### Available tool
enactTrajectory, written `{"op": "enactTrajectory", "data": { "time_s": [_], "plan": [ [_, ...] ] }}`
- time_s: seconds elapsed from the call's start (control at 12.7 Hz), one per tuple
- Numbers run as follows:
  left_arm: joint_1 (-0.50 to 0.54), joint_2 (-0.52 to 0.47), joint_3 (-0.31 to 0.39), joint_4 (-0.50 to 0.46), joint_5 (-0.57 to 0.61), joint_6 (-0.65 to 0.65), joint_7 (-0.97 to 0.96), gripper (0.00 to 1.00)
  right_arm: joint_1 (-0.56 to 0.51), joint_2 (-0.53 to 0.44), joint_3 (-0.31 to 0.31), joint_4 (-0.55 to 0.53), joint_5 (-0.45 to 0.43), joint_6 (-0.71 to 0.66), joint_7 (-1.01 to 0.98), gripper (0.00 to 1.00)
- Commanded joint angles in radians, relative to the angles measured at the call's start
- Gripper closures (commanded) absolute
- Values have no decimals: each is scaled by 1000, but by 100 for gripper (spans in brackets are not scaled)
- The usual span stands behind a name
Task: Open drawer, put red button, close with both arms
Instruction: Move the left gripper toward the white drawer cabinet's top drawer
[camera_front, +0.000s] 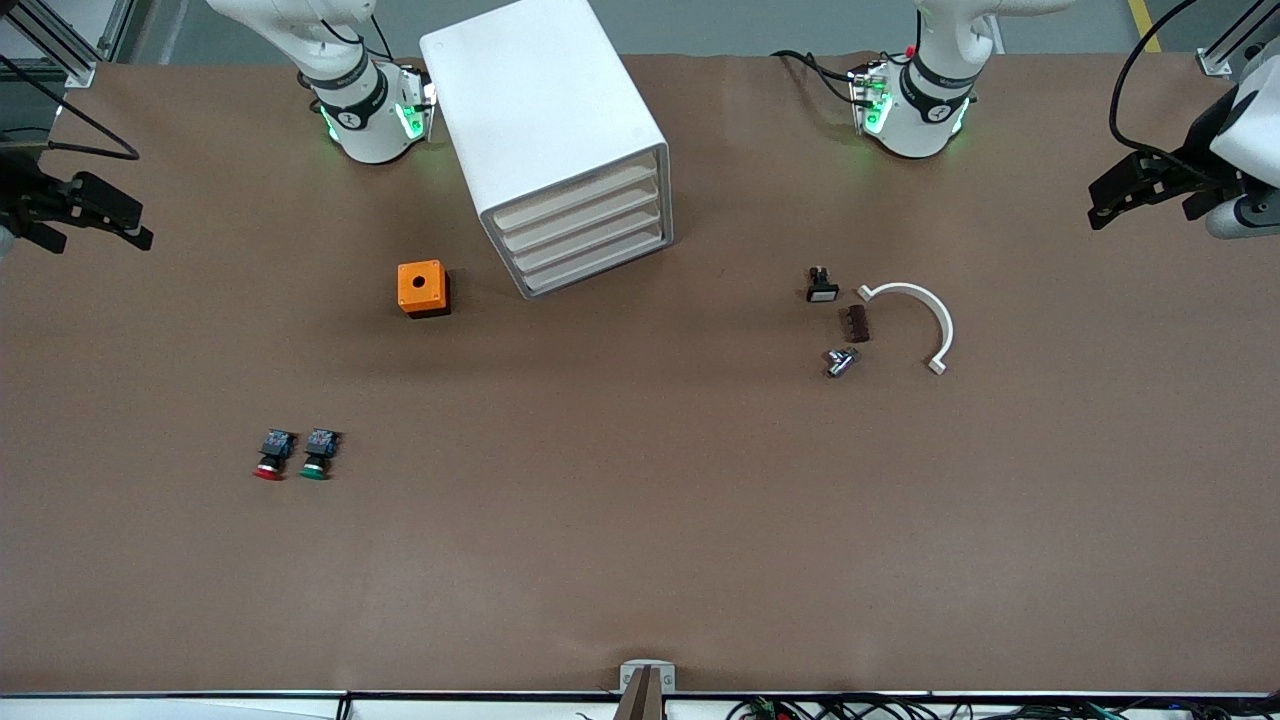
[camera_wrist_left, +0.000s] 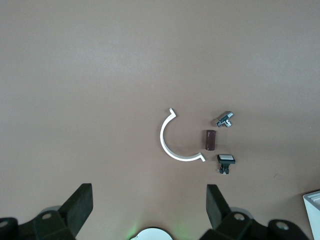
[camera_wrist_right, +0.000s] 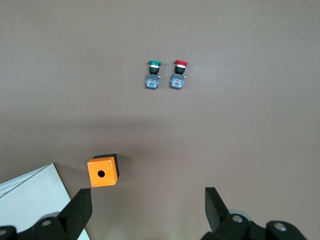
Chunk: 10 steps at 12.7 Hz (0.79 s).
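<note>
The white cabinet (camera_front: 548, 120) stands between the arms' bases; its four beige-rimmed drawers (camera_front: 585, 235) are all shut. The red button (camera_front: 269, 456) lies on the table toward the right arm's end, beside a green-capped one (camera_front: 317, 454). It also shows in the right wrist view (camera_wrist_right: 178, 76). My right gripper (camera_front: 95, 225) hangs open and empty above the table's edge at the right arm's end (camera_wrist_right: 149, 202). My left gripper (camera_front: 1120, 195) hangs open and empty above the left arm's end (camera_wrist_left: 149, 200).
An orange box (camera_front: 422, 288) with a round hole sits beside the cabinet. Toward the left arm's end lie a white arc (camera_front: 925, 315), a brown block (camera_front: 855, 323), a metal part (camera_front: 840, 361) and a white-capped switch (camera_front: 822, 286).
</note>
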<state>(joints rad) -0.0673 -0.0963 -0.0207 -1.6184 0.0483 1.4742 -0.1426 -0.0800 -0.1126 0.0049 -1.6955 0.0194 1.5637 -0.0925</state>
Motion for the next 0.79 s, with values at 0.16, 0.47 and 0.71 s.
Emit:
{"op": "enactTrajectory", "data": {
  "time_s": [0.16,0.47,0.71],
  "plan": [
    [0,13,5,28,2,-25,17,0,-18,-9,10,-9,17,6,5,0],
    [-3,76,5,25,-8,-22,14,0,-18,-7,10,-7,17,4,5,0],
    [-25,142,-13,25,-16,32,-6,0,-18,-7,10,-7,17,4,5,0]
  ]
}}
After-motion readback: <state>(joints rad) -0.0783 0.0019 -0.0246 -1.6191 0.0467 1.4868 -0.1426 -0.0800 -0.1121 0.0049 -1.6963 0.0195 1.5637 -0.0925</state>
